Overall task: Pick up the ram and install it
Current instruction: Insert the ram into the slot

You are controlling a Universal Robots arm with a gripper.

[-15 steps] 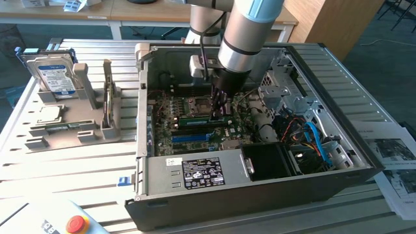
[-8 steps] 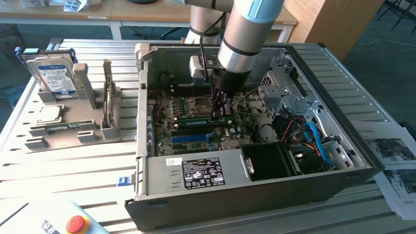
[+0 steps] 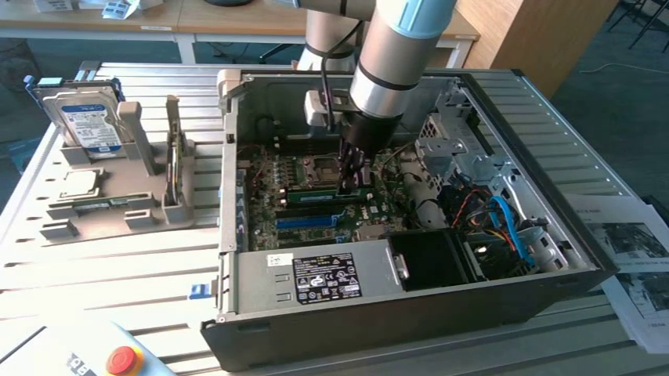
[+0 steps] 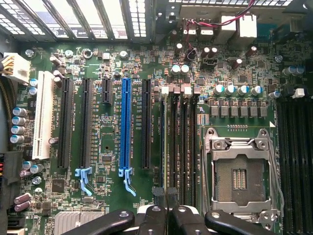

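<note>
Starting at the tool (image 4: pixel 166 196), the two fingertips stand clenched almost together, with a narrow gap between them, directly over the bank of dark memory slots (image 4: pixel 178 147) on the motherboard. The ram (image 3: pixel 313 196) lies directly beneath and against the fingertips. It is a green stick standing on edge, and its long axis runs from the tool toward the exterior view's left, in line with the slots below. The tool appears to pinch the stick's upper edge near one end. This is judged a grip on the ram, though a plain press cannot be ruled out. Whether the stick is fully seated in its slot cannot be determined. Just to one side of the tool is the open processor socket (image 4: pixel 239 178) with its metal frame. On the other side, slightly further off, is the long blue slot (image 4: pixel 125 127), parallel to the ram and clear of it. Beyond these, the walls of the computer case (image 3: pixel 313 313) enclose the work, with the arm reaching in from above. Well away from the tool, outside the case on the table (image 3: pixel 125 266), a grey fixture (image 3: pixel 146 211) carries a hard drive (image 3: pixel 89 125).
</note>
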